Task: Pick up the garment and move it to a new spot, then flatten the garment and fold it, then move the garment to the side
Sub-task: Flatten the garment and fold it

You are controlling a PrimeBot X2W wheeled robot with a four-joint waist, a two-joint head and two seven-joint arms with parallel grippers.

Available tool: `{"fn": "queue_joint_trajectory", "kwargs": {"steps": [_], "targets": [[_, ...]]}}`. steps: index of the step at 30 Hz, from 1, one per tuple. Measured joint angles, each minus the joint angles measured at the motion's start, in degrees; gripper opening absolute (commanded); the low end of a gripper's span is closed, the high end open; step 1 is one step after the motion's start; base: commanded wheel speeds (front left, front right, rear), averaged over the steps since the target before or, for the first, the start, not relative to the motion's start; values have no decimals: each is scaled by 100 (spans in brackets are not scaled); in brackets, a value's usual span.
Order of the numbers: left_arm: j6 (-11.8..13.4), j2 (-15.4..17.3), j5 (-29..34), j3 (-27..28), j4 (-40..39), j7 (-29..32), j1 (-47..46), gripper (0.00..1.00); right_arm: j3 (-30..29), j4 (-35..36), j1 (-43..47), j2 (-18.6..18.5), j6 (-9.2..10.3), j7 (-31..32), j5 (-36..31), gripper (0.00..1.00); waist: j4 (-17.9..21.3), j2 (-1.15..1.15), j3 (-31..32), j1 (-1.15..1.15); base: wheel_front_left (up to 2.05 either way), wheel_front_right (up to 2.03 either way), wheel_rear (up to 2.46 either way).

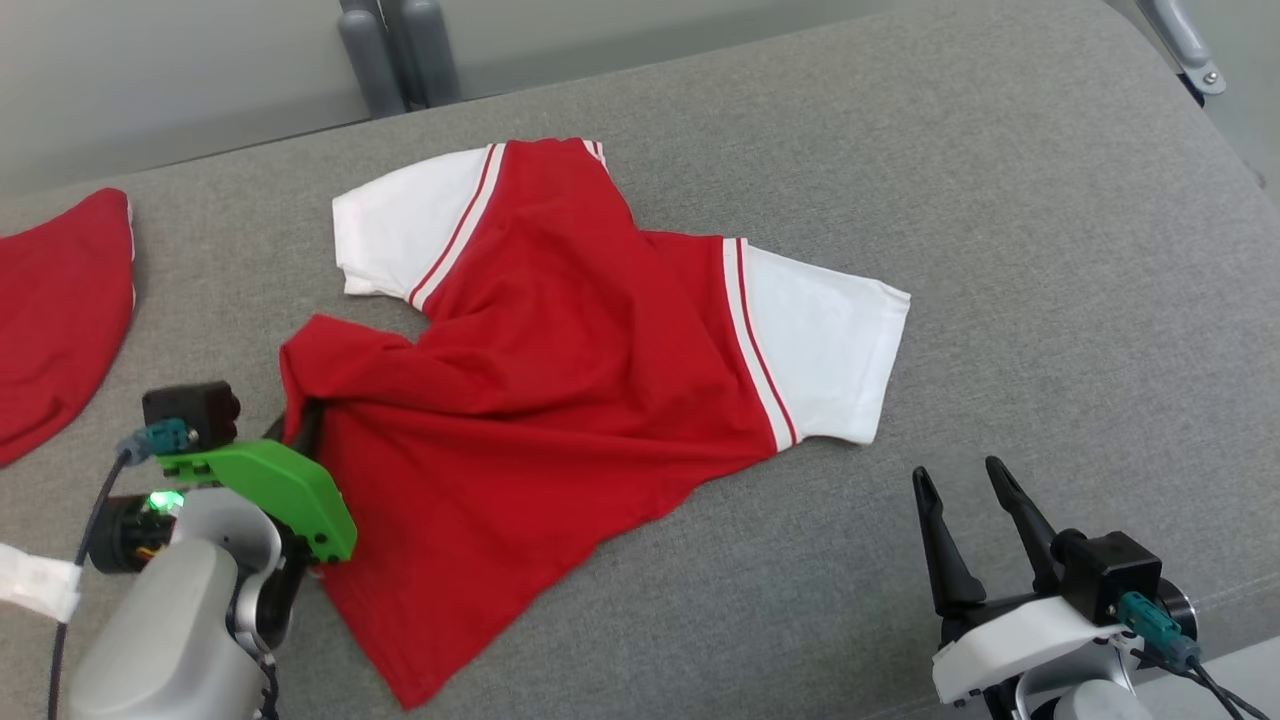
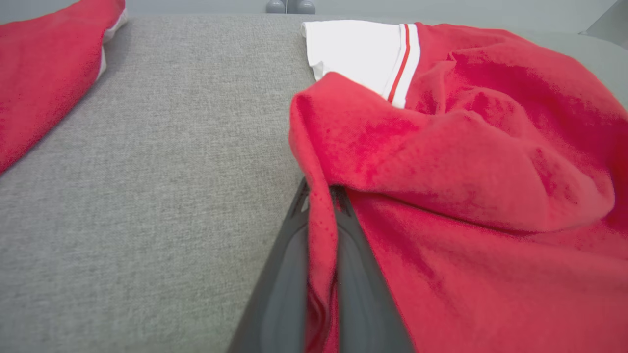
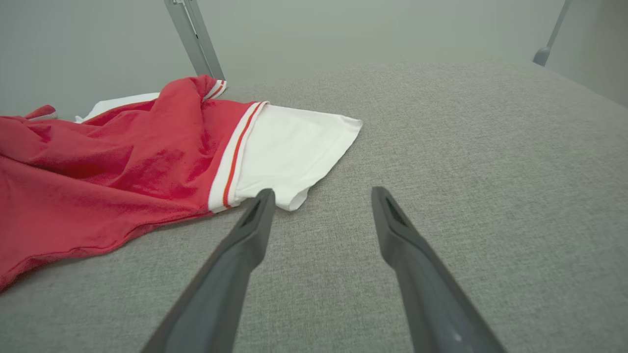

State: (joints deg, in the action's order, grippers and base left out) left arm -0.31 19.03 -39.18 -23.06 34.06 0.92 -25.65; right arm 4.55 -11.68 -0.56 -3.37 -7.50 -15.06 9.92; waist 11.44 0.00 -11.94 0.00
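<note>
Grey woven upholstery (image 1: 1050, 250) covers the wide padded surface before us. Beyond its far edge we see a pale wall (image 1: 150, 90) and two grey posts (image 1: 400, 50) near twelve o'clock in the head view.

Our garment (image 1: 560, 400), a red shirt, lies rumpled near the middle of the surface. One white sleeve (image 1: 400, 235) points toward eleven o'clock and the other sleeve (image 1: 830, 340) toward three o'clock. Each joins the red body through white bands with a thin red stripe. The lower part of the shirt runs down toward six o'clock, and a loose flap of red cloth bulges at the shirt's nine o'clock edge.

Our left gripper (image 2: 319, 193) is at that edge, near eight o'clock in the head view, just past a green housing (image 1: 280, 490) on the wrist. In the left wrist view we see its two dark fingers (image 2: 284, 274) pressed together, with a thin fold of the red cloth pinched between them. More cloth drapes over the fingertips.

Our right gripper (image 1: 955, 468) sits at five o'clock in the head view, fingers spread wide apart over bare upholstery. It is near the three o'clock sleeve but apart from it, with a strip of grey between them.

We also see a second red cloth (image 1: 50, 310) at nine o'clock, well apart from the shirt.
</note>
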Motion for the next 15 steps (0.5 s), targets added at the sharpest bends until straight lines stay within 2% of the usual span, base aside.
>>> {"fn": "queue_joint_trajectory", "kwargs": {"steps": [8,9,10,11,15], "targets": [[182,307,430,26,1095,-495,-964,0,149,-78,-231,-88,0,0,-1,100,68,0,-191,0,0,0,0],[165,298,436,9,1220,-511,-984,7,154,-90,-232,-101,0,0,-1,100,84,0,-185,0,0,0,0],[75,266,407,7,1373,-497,-994,84,153,-105,-232,-116,0,0,-1,100,98,0,-167,0,0,0,0],[20,234,333,22,1508,-485,-989,100,148,-112,-233,-122,0,0,-1,100,112,0,-141,0,0,0,0],[-176,130,63,118,1662,-481,-812,100,18,-75,-189,-135,0,0,-26,100,138,0,13,0,0,0,0]]}}
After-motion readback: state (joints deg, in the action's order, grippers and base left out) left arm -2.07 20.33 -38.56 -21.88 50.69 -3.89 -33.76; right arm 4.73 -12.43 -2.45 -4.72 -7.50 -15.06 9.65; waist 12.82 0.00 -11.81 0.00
